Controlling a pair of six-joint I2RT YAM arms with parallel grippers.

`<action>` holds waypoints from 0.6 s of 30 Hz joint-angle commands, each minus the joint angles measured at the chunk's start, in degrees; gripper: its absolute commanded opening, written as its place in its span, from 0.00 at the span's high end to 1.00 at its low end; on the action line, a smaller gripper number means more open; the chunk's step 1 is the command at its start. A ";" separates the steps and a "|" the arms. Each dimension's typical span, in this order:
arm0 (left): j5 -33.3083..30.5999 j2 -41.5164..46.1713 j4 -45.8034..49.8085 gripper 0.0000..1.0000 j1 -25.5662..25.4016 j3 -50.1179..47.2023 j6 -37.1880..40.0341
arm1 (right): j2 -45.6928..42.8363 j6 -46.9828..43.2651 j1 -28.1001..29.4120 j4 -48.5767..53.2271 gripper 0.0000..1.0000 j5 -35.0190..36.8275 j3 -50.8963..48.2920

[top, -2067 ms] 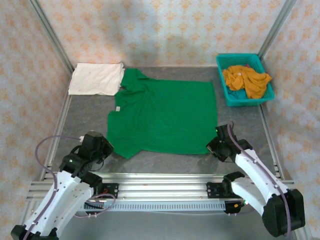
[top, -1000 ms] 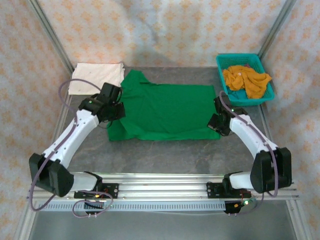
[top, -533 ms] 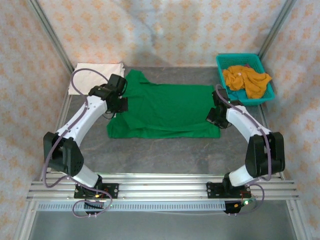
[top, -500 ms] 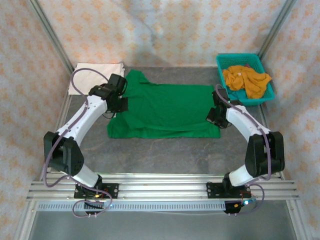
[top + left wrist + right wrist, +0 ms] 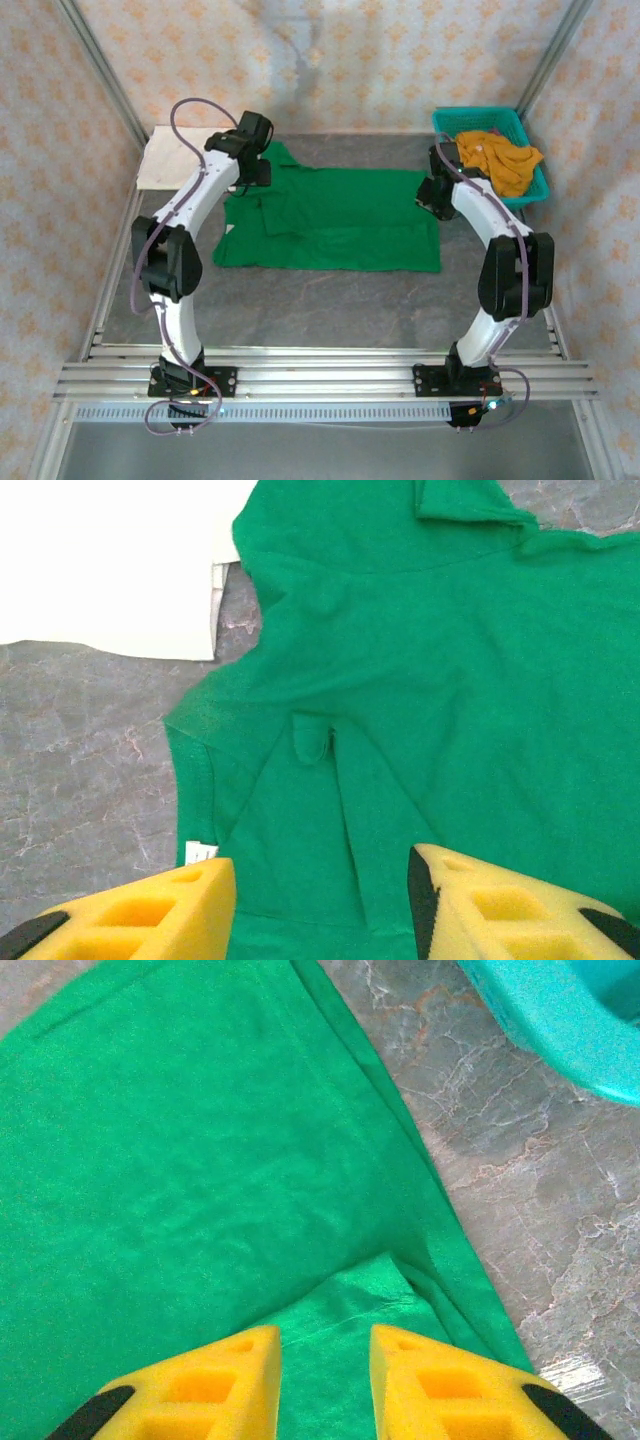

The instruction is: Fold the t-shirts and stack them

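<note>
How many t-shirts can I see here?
3 that show: a bright green cloth t-shirt spread out in the middle, a folded cream-white t-shirt at the far left corner, and a crumpled mustard-orange t-shirt heap in the teal plastic basket, which may hide more.

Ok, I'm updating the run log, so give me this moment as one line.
green t-shirt: folded over, lying flat | left gripper: open above collar end | right gripper: open above hem corner

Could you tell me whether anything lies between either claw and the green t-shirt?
Nothing visible does. The left claw and the right claw each hang open directly above the green t-shirt; the cream t-shirt lies beside it, not over it.
</note>
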State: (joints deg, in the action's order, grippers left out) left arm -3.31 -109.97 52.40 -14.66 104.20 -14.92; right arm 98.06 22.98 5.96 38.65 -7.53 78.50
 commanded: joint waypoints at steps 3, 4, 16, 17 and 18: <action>-1.29 16.84 -7.35 0.49 -0.93 -19.18 -2.03 | -11.94 -1.44 0.52 -2.94 0.70 -1.81 -11.69; -1.11 18.61 -8.24 0.49 -0.91 -22.69 -2.37 | -13.71 -1.53 0.84 -3.94 0.70 -2.39 -13.80; 4.69 17.27 -14.39 0.54 2.51 -40.96 -4.27 | -11.74 -0.28 3.27 -6.39 0.72 -1.68 -25.45; 5.17 16.47 -14.92 0.54 2.69 -41.33 -4.69 | -10.32 0.04 3.26 -7.18 0.72 -1.93 -25.50; 5.86 15.60 -15.34 0.54 2.85 -41.65 -4.92 | -9.03 0.42 3.28 -7.81 0.72 -2.17 -25.50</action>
State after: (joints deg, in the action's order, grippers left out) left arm 0.30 -93.25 41.08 -12.49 63.44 -18.15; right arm 86.17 22.46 9.13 33.43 -10.31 53.78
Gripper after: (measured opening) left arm 0.459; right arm 0.280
